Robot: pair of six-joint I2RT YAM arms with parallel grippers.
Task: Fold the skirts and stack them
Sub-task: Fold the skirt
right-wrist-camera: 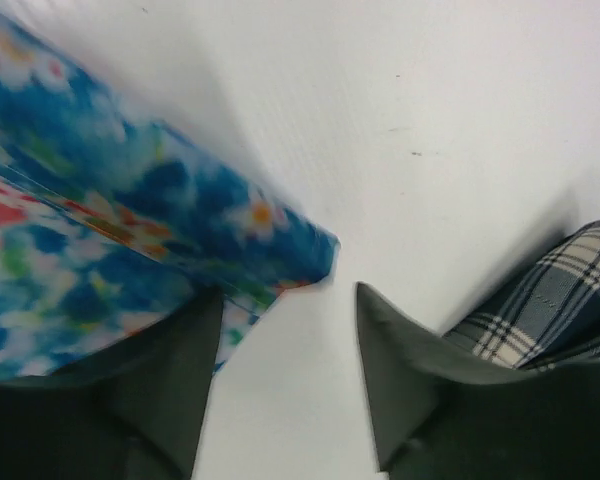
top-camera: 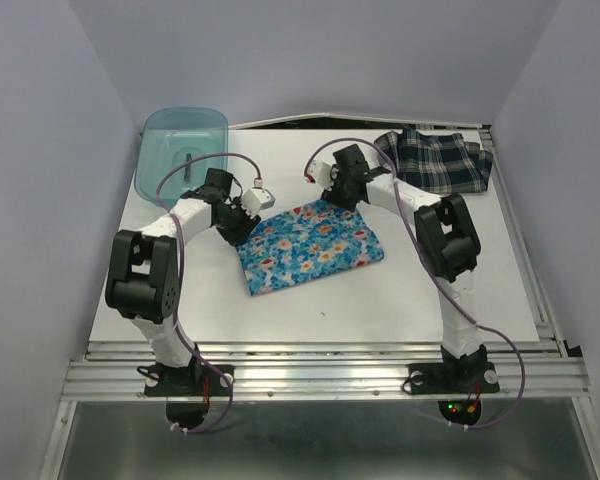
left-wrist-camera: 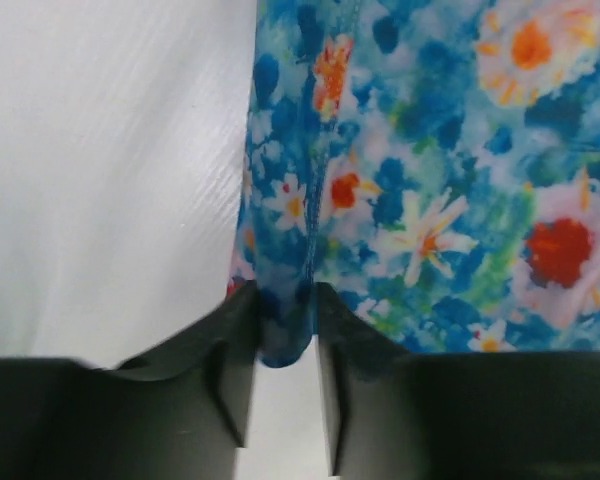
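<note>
Folded floral skirt (top-camera: 310, 245) lies just right of the teal bin (top-camera: 170, 135), plaid skirt (top-camera: 435, 160) well right of it; left gripper (left-wrist-camera: 285, 335) narrowly parted around the floral hem, right gripper (right-wrist-camera: 290, 295) wide, empty; best lift both straight up, not dragging the fold.

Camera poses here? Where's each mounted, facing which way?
Top external: above, behind the bases, looking down on the table; left arm, right arm, floral skirt, plaid skirt, teal bin.
Left wrist: on left arm, faces down past its fingers at floral skirt's edge.
Right wrist: on right arm, faces down past its fingers at floral skirt's corner, plaid skirt.
Shared: all see the floral skirt.
</note>
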